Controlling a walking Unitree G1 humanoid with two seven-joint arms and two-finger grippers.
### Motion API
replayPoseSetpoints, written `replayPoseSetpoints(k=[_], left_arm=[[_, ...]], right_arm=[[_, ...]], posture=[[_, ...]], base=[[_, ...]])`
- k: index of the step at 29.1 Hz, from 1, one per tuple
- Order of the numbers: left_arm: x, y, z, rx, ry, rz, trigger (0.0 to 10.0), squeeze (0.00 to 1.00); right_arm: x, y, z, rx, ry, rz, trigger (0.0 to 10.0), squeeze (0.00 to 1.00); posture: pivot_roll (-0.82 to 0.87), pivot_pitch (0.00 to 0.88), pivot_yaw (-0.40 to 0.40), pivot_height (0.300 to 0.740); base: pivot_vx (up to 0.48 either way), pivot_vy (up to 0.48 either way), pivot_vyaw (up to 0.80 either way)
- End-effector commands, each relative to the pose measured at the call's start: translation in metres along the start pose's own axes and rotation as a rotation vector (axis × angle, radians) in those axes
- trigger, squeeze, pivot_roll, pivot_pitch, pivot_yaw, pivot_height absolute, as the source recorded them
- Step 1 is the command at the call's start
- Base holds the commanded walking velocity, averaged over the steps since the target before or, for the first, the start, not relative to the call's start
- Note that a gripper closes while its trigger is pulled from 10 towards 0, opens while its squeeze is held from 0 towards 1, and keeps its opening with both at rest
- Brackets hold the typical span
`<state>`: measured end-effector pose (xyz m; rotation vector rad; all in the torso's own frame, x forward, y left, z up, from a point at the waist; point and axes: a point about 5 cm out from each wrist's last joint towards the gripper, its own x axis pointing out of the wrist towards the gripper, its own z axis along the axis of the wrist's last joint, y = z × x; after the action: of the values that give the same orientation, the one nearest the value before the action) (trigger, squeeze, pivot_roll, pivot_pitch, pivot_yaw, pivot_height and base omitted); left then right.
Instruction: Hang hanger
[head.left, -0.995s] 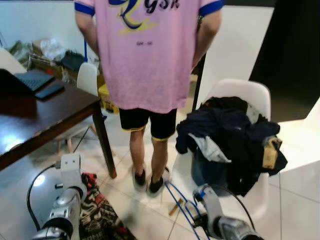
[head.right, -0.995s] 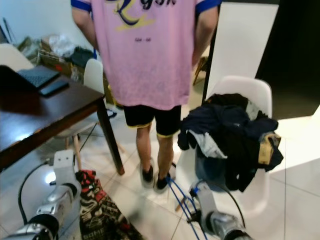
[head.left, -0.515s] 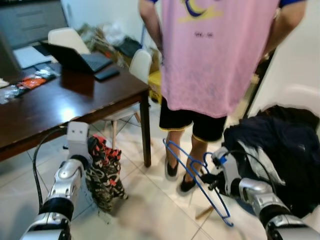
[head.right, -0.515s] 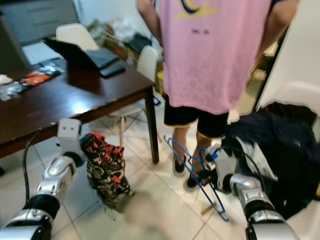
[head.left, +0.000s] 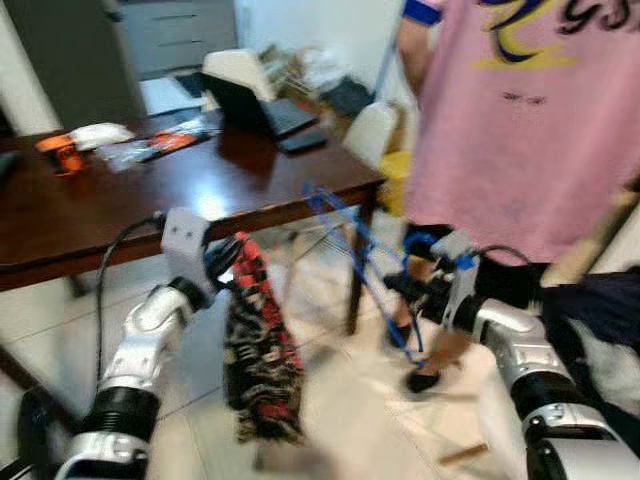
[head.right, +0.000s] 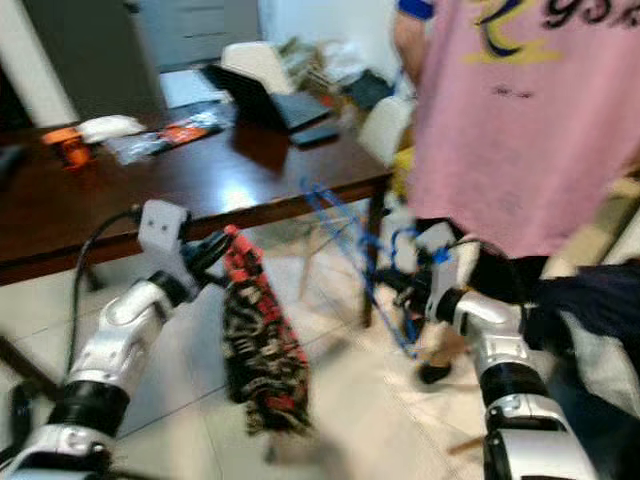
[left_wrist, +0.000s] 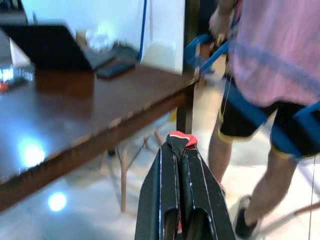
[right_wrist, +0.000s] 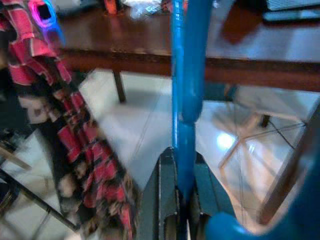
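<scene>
Scene before a dark wooden table (head.left: 120, 215), head views blurred. The right gripper (head.left: 415, 290) is raised at mid-height in front of a person in a pink shirt (head.left: 520, 120) and black shorts. Its two black fingers (right_wrist: 165, 200) are closed on the hanger (head.left: 355, 250), a thin bright-blue frame of smooth, glossy rod. In the right wrist view the rod runs straight out from between the fingers, and a curved blue part shows at the picture's lower corner. In the head views the hanger slants up from the gripper toward the table's near corner, held clear of the tiled floor (head.left: 340, 420).

The left gripper (head.left: 225, 262) is held out beside the table edge. Its fingers (left_wrist: 170, 190) are pressed together on the top of a patterned cloth (head.left: 258, 350) in red, black and white, which hangs straight down from them, just above the floor.

On the table lie a laptop (head.left: 255, 105), a dark phone (head.left: 302, 142) and small orange items (head.left: 60, 155). A white chair (head.left: 372, 130) stands behind the table corner. Dark clothing (head.right: 590, 300) is heaped at the right edge.
</scene>
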<state>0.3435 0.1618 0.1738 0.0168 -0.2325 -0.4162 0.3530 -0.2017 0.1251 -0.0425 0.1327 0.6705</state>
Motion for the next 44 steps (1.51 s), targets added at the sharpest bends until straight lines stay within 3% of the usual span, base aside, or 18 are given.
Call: replayPoseSetpoints(k=[1, 9, 11, 12, 14, 16, 17, 18, 20, 22, 24, 29, 31, 35, 37, 39, 44], left_arm=[[0.010, -0.007, 0.025, -0.001, -0.091, -0.029, 10.0, 0.00], [0.015, -0.009, 0.049, 0.016, -0.154, -0.034, 10.0, 0.00], [0.017, 0.004, 0.077, 0.109, -0.218, 0.012, 10.0, 0.00], [0.017, 0.004, 0.077, 0.109, -0.218, 0.012, 10.0, 0.00], [0.017, 0.019, 0.111, 0.176, -0.300, 0.055, 10.0, 0.00], [0.017, 0.019, 0.111, 0.176, -0.300, 0.055, 10.0, 0.00], [0.017, 0.022, 0.125, 0.193, -0.328, 0.056, 10.0, 0.00], [0.017, 0.022, 0.125, 0.193, -0.328, 0.056, 10.0, 0.00], [0.018, 0.021, 0.165, 0.269, -0.421, 0.042, 10.0, 0.00], [0.018, 0.021, 0.165, 0.269, -0.421, 0.042, 10.0, 0.00], [0.015, 0.017, 0.202, 0.327, -0.515, 0.033, 10.0, 0.00], [0.012, 0.016, 0.221, 0.356, -0.563, 0.038, 10.0, 0.00], [0.010, 0.020, 0.240, 0.373, -0.604, 0.043, 10.0, 0.00], [0.009, 0.021, 0.248, 0.381, -0.624, 0.042, 10.0, 0.00], [0.007, 0.022, 0.260, 0.394, -0.655, 0.043, 10.0, 0.00], [0.002, 0.025, 0.285, 0.445, -0.711, 0.062, 10.0, 0.00], [-0.001, 0.031, 0.302, 0.476, -0.736, 0.085, 10.0, 0.00]], right_arm=[[0.000, -0.003, 0.008, 0.005, -0.037, -0.045, 10.0, 0.00], [0.001, 0.005, 0.013, -0.009, -0.066, -0.005, 10.0, 0.00], [0.003, 0.010, 0.021, -0.068, -0.072, 0.023, 10.0, 0.00], [0.003, 0.010, 0.021, -0.068, -0.072, 0.023, 10.0, 0.00], [0.005, 0.015, 0.031, -0.096, -0.098, 0.051, 10.0, 0.00], [0.005, 0.015, 0.031, -0.096, -0.098, 0.051, 10.0, 0.00], [0.006, 0.016, 0.035, -0.108, -0.104, 0.060, 10.0, 0.00], [0.006, 0.016, 0.035, -0.108, -0.104, 0.060, 10.0, 0.00], [0.011, 0.027, 0.047, -0.150, -0.139, 0.118, 10.0, 0.00], [0.011, 0.027, 0.047, -0.150, -0.139, 0.118, 10.0, 0.00], [0.014, 0.040, 0.065, -0.192, -0.212, 0.182, 10.0, 0.00], [0.014, 0.048, 0.075, -0.208, -0.246, 0.216, 10.0, 0.00], [0.014, 0.054, 0.078, -0.205, -0.256, 0.252, 10.0, 0.00], [0.015, 0.055, 0.078, -0.206, -0.257, 0.254, 10.0, 0.00], [0.016, 0.056, 0.079, -0.200, -0.263, 0.257, 10.0, 0.00], [0.018, 0.057, 0.081, -0.192, -0.273, 0.246, 10.0, 0.00], [0.019, 0.058, 0.084, -0.191, -0.278, 0.238, 10.0, 0.00]], posture=[[0.07, 0.000, -0.002, 0.740], [0.06, 0.000, 0.011, 0.740], [0.05, 0.000, 0.019, 0.740], [0.05, 0.000, 0.019, 0.740], [0.06, 0.000, 0.018, 0.740], [0.06, 0.000, 0.018, 0.740], [0.06, 0.000, 0.018, 0.740], [0.06, 0.000, 0.018, 0.740], [0.06, 0.000, 0.027, 0.740], [0.06, 0.000, 0.027, 0.740], [0.07, 0.000, 0.030, 0.740], [0.07, 0.000, 0.032, 0.740], [0.08, 0.000, 0.029, 0.740], [0.08, 0.000, 0.027, 0.740], [0.09, 0.000, 0.028, 0.740], [0.10, 0.000, 0.029, 0.740], [0.10, 0.000, 0.028, 0.740]], base=[[0.480, 0.000, 0.00], [0.480, 0.000, 0.00], [0.480, 0.000, 0.00], [0.480, 0.000, 0.00], [0.480, 0.000, 0.00], [0.480, 0.000, 0.00], [0.480, 0.000, 0.00], [0.480, 0.000, 0.00], [0.480, 0.000, 0.00], [0.480, 0.000, 0.00], [0.480, 0.000, 0.39], [0.480, 0.000, 0.79], [0.480, 0.000, 0.77], [0.480, 0.000, 0.51], [0.480, 0.000, 0.00], [0.446, 0.000, 0.00], [0.409, 0.000, 0.00]])
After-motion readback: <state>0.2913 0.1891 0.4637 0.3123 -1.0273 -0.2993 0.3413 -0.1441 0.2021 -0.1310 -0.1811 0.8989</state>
